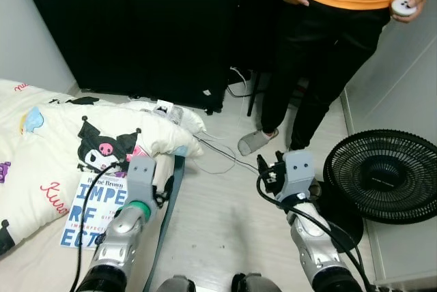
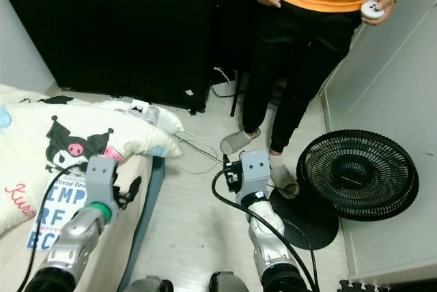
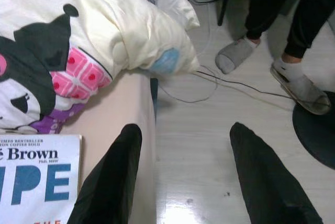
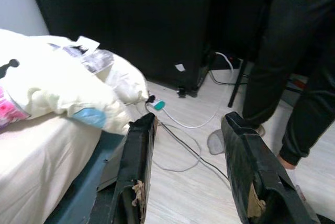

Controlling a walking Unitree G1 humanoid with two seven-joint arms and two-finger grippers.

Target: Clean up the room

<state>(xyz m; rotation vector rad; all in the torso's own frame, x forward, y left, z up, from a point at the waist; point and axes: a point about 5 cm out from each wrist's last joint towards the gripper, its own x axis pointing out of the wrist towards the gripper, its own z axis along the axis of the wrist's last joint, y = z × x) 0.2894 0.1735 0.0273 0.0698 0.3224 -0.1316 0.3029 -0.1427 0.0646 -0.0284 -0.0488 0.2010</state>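
Both pincers, left pincer [image 3: 180, 177] and right pincer [image 4: 196, 171], stand open and empty; we hold the left one ready beside the book [image 1: 92, 213] on the bed [image 3: 112, 124], the right one over the floor.

Small room with a pale wood-look floor [image 1: 225, 217], a big black cabinet [image 1: 136, 26] against the far wall, white wall [image 1: 31, 33] on the left. Bed [image 1: 41, 251] sits low on the left, black floor fan [image 1: 382, 176] by the white panel on the right, cables [image 1: 225, 155] trailing across the floor
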